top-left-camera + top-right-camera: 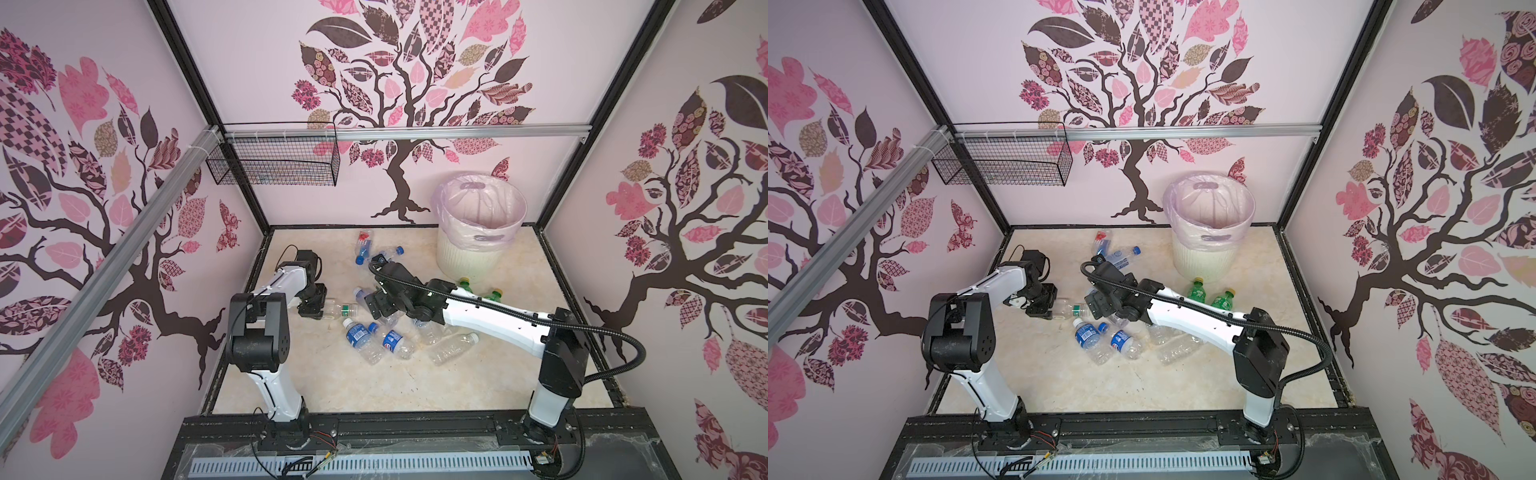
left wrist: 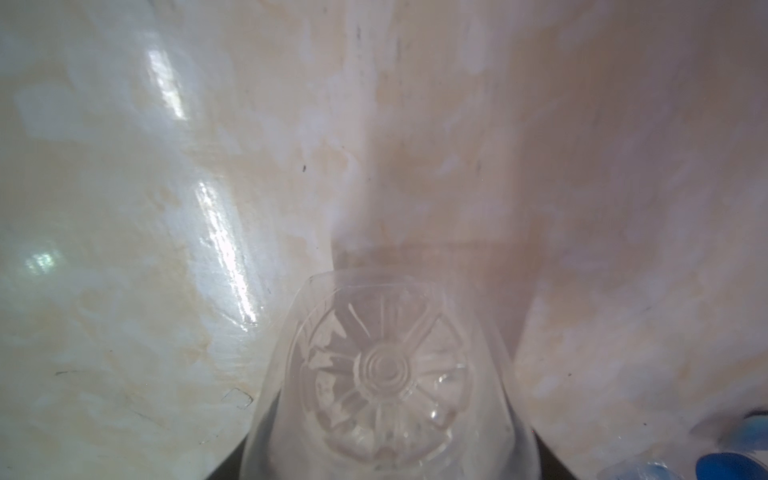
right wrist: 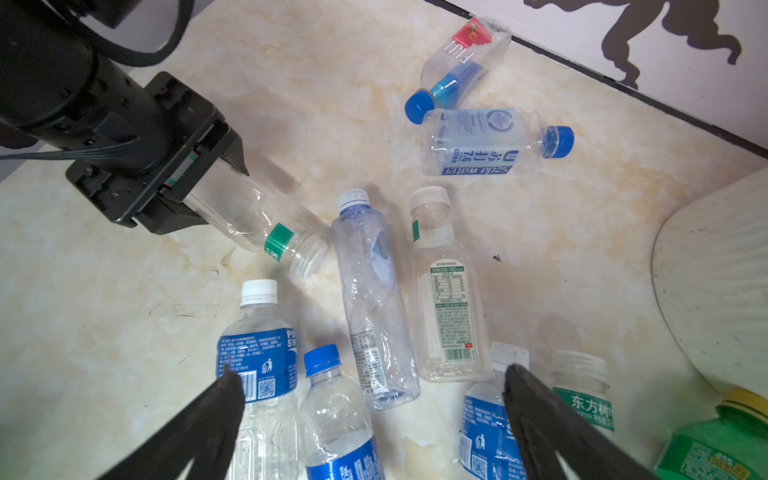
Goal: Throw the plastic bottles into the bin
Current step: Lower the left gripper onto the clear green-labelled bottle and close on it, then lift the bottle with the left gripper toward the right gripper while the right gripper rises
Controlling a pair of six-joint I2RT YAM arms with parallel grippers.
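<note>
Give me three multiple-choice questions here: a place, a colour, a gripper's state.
1. Where on the beige marble-look table is the round cream-white ribbed plastic bin? A back right; B front left; C centre.
2. Cap colour of the two green plastic bottles beside it? A blue; B yellow; C red.
3. The left gripper is: A open over the bin; B open on bare table; C shut on the clear plastic bottle with the green neck band.
Key: 1 A, it stands at the far right in both top views. 2 B, yellow caps show at its foot. 3 C, its jaws clamp that bottle's base end.
</note>
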